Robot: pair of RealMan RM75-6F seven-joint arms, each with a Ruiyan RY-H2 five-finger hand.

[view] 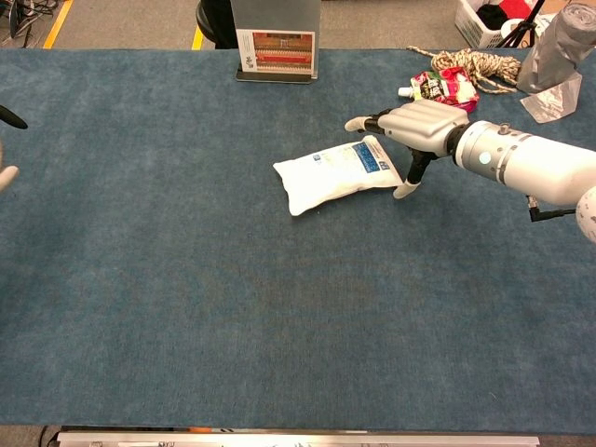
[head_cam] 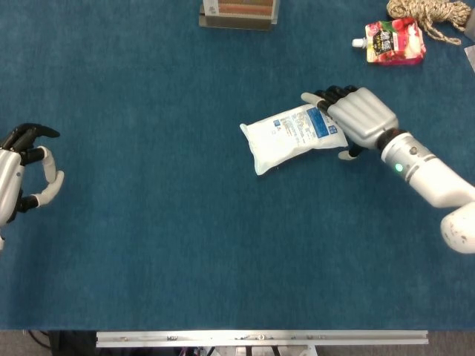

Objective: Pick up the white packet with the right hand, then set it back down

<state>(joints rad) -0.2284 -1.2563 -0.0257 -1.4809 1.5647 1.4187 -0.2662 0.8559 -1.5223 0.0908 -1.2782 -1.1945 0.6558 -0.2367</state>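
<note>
The white packet (head_cam: 291, 137) (view: 333, 174), with a blue label at its right end, lies flat on the blue cloth near the middle. My right hand (head_cam: 355, 117) (view: 410, 128) hovers at the packet's right end, fingers at the far corner and thumb low at the near corner. It holds nothing. My left hand (head_cam: 22, 174) sits at the far left edge, fingers loosely curled and apart, holding nothing; only its fingertips (view: 11, 117) show in the chest view.
A red and white drink pouch (head_cam: 393, 41) (view: 442, 86) and a coil of rope (head_cam: 427, 15) (view: 470, 65) lie at the back right. A small standing card (head_cam: 239, 11) (view: 276, 51) is at the back centre. A crumpled plastic bag (view: 559, 56) sits far right.
</note>
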